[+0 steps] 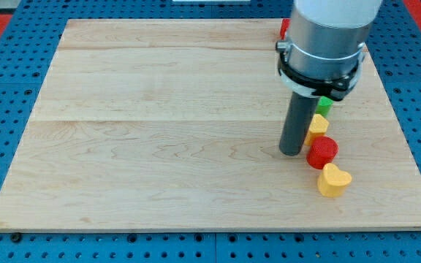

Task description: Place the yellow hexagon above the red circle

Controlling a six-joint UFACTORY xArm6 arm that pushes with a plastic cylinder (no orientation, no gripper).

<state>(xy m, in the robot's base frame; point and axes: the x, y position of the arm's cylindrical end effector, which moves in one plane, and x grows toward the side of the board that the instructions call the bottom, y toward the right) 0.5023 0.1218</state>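
Note:
The yellow hexagon [316,126] lies at the view's right, partly behind the rod. The red circle [322,152] sits just below it, touching or nearly touching. My tip [291,152] rests on the board just left of the red circle and below-left of the yellow hexagon. A yellow heart [333,180] lies just below the red circle. A green block [324,106] shows just above the yellow hexagon, mostly hidden by the arm.
A red block [284,28] peeks out at the board's top edge, left of the arm's body [327,44]. The wooden board [159,131] lies on a blue pegboard. The blocks form a column near the board's right edge.

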